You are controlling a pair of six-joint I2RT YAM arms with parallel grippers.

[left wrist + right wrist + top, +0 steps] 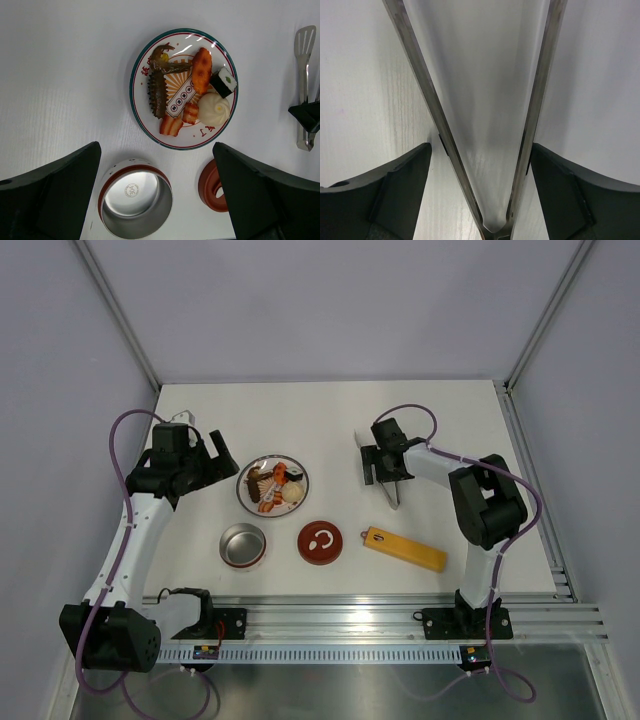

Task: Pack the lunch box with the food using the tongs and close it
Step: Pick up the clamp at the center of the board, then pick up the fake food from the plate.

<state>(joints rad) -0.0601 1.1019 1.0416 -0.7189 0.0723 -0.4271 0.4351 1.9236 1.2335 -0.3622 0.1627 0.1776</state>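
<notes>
Altogether one lunch box (135,202), one tongs (304,50)

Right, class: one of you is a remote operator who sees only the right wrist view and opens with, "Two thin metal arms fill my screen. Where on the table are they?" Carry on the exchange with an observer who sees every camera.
Observer: Those are the slim silver metal tongs, out to the right of the round patterned plate.
Operator: Is anything packed yet?
Observer: No. The small round lunch box, white with a red-brown rim outside and shiny steel inside, stands open and empty.
Operator: And where is its cover?
Observer: The dark-red round lid lies flat on the white table, to the right of the box and apart from it, white curl mark up.
</notes>
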